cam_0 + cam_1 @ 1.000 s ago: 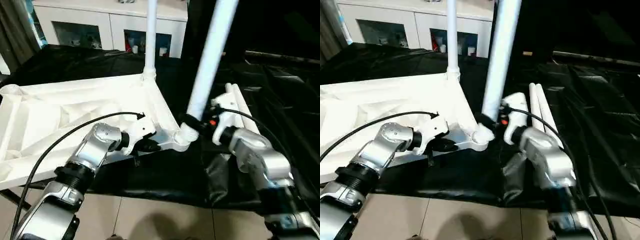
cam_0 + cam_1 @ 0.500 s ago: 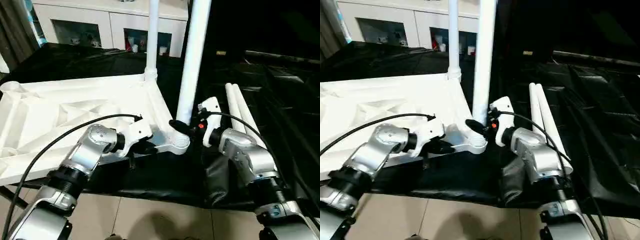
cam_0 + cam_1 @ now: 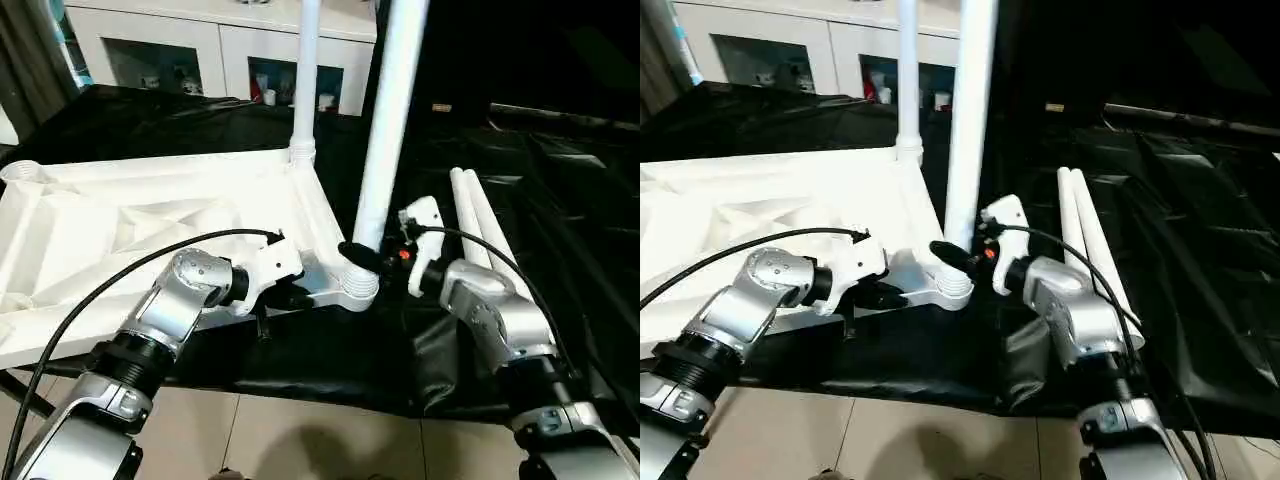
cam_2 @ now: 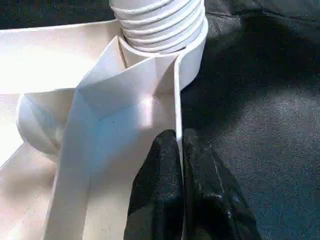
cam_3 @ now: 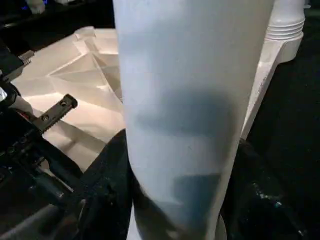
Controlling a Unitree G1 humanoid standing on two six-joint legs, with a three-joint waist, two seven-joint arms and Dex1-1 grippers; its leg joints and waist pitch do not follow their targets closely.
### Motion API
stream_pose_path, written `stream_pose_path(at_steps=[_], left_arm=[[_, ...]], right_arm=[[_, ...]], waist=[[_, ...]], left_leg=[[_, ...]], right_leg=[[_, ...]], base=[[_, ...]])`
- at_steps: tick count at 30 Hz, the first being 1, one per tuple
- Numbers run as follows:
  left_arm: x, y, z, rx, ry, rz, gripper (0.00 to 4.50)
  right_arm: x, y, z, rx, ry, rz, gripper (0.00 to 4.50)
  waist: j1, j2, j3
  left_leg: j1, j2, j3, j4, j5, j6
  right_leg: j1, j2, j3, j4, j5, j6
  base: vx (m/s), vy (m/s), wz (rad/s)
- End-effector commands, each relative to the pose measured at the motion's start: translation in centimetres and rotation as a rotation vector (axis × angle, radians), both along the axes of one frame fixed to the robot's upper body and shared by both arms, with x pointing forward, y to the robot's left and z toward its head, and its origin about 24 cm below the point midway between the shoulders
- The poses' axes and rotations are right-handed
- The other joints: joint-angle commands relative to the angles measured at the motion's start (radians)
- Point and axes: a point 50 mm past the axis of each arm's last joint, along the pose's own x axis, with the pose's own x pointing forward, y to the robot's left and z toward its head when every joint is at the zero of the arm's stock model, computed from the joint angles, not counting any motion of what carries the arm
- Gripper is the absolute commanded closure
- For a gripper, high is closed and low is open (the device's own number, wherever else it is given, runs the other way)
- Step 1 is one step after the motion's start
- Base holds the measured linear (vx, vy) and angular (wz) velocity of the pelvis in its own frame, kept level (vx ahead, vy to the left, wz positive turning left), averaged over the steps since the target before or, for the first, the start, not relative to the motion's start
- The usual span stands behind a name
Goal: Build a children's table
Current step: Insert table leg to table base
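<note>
**Leg stood in near corner socket, R gripper clamped on**

Tabletop (image 3: 150, 215) lay upside down, ribbed underside up, on a bench draped in black cloth (image 3: 560, 200), taking up the bench's left part. One leg (image 3: 304, 80) stood upright in the far-right corner socket. A 2nd leg (image 3: 390, 120) stood in the near-right corner socket (image 3: 357, 285), close to the bench's near edge, leaning slightly to the right at the top.

R gripper (image 3: 365, 255) pinched that 2nd leg low down, just above the socket, black fingers on either side of the tube; in the R wrist view the leg (image 5: 190, 100) sat between the fingers (image 5: 107, 185).

L gripper (image 3: 295, 295) was pressed nearly together on the tabletop's thin edge wall, just beside the same socket. L wrist view showed the two black fingers (image 4: 160, 195) squeezed on that wall, w/ the leg's ridged collar (image 4: 157, 22) seated in the socket straight ahead.

Two spare legs (image 3: 480, 225) lay side by side on the cloth, right of the tabletop, near the R forearm. A white cabinet (image 3: 190, 45) w/ glass doors stood behind the bench's far edge
</note>
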Motion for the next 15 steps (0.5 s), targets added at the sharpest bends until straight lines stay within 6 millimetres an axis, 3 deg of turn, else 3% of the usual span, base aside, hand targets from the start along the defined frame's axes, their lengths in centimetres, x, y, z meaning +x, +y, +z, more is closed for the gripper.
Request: stream_pose_path(at_steps=[1, 2, 3, 4, 7, 9, 12, 15], left_arm=[[-0.1, -0.3, 0.4, -0.02, -0.02, -0.008, 4.5], [0.1, -0.2, 0.6, -0.023, -0.028, 0.004, 4.5], [0.1, -0.1, 0.6, -0.023, -0.03, 0.007, 4.5], [0.1, -0.1, 0.6, -0.023, -0.03, 0.007, 4.5], [0.4, 0.2, 0.8, -0.016, -0.044, 0.019, 4.5], [0.4, 0.2, 0.9, -0.015, -0.045, 0.019, 4.5], [0.6, 0.3, 1.0, -0.01, -0.057, 0.029, 4.5], [0.8, 0.5, 1.1, -0.005, -0.064, 0.038, 4.5]], right_arm=[[-1.0, -0.8, -2.8, -0.012, 0.107, -0.042, 2.61], [-1.2, -1.0, -3.2, 0.007, 0.108, -0.077, 2.61], [-1.2, -1.1, -3.4, 0.015, 0.11, -0.089, 2.61], [-1.2, -1.1, -3.4, 0.015, 0.11, -0.089, 2.61], [-1.5, -1.3, -4.2, 0.054, 0.104, -0.153, 2.61], [-1.5, -1.3, -4.2, 0.056, 0.103, -0.157, 2.61], [-2.0, -1.5, -4.8, 0.086, 0.091, -0.205, 2.61], [-2.6, -1.5, -5.4, 0.102, 0.079, -0.223, 2.61]], waist=[[0.005, 0.012, -0.063], [0.004, 0.01, -0.064], [0.005, 0.018, -0.064], [0.004, 0.016, -0.063], [0.005, 0.031, -0.062], [0.003, 0.026, -0.062], [0.005, 0.038, -0.06], [0.004, 0.036, -0.06]], left_leg=[[0.012, 0.062, -0.033, -0.075, -0.249, -0.005], [0.012, 0.062, -0.033, -0.075, -0.25, -0.006], [0.012, 0.062, -0.033, -0.076, -0.257, -0.01], [0.011, 0.062, -0.034, -0.076, -0.265, -0.01], [0.015, 0.061, -0.038, -0.079, -0.309, -0.022], [0.015, 0.061, -0.038, -0.079, -0.319, -0.023], [0.017, 0.062, -0.042, -0.082, -0.336, -0.027], [0.016, 0.061, -0.042, -0.083, -0.358, -0.027]], right_leg=[[0.045, -0.092, 0.065, -0.089, -0.371, -0.153], [0.045, -0.091, 0.065, -0.09, -0.368, -0.154], [0.043, -0.092, 0.066, -0.091, -0.355, -0.158], [0.044, -0.091, 0.065, -0.09, -0.359, -0.159], [0.044, -0.092, 0.063, -0.094, -0.386, -0.162], [0.044, -0.091, 0.062, -0.097, -0.398, -0.16], [0.043, -0.091, 0.062, -0.097, -0.4, -0.161], [0.043, -0.091, 0.061, -0.099, -0.41, -0.158]], base=[[0.0, 0.0, 0.0], [0.0, 0.0, 0.0], [0.0, 0.0, 0.0], [0.0, 0.0, 0.0], [0.0, 0.0, 0.0], [0.0, 0.0, 0.0], [0.0, 0.0, 0.0], [0.0, 0.0, 0.0]])
